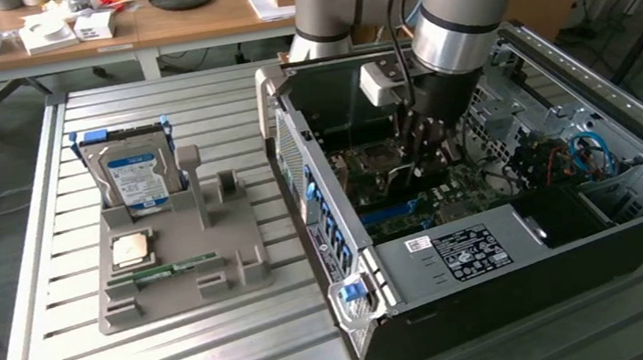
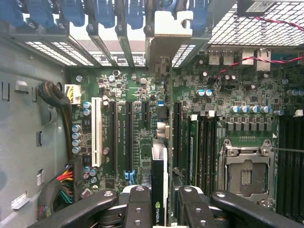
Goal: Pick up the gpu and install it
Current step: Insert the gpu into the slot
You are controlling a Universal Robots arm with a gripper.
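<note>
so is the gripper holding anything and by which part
The gpu: the gripper pinches its two flat faces at the edge away from the motherboard.

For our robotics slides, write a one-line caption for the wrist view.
The hand grips the gpu edge-on over the motherboard, among its expansion slots, inside the computer case.

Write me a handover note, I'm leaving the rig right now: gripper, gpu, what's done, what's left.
Gripper: shut on the gpu, down inside the open case.
Gpu: held on edge over the motherboard, between the fingers.
Done: gpu picked up and brought into the case.
Left: seating it in a slot. I cannot tell whether it has gone in yet.
</note>
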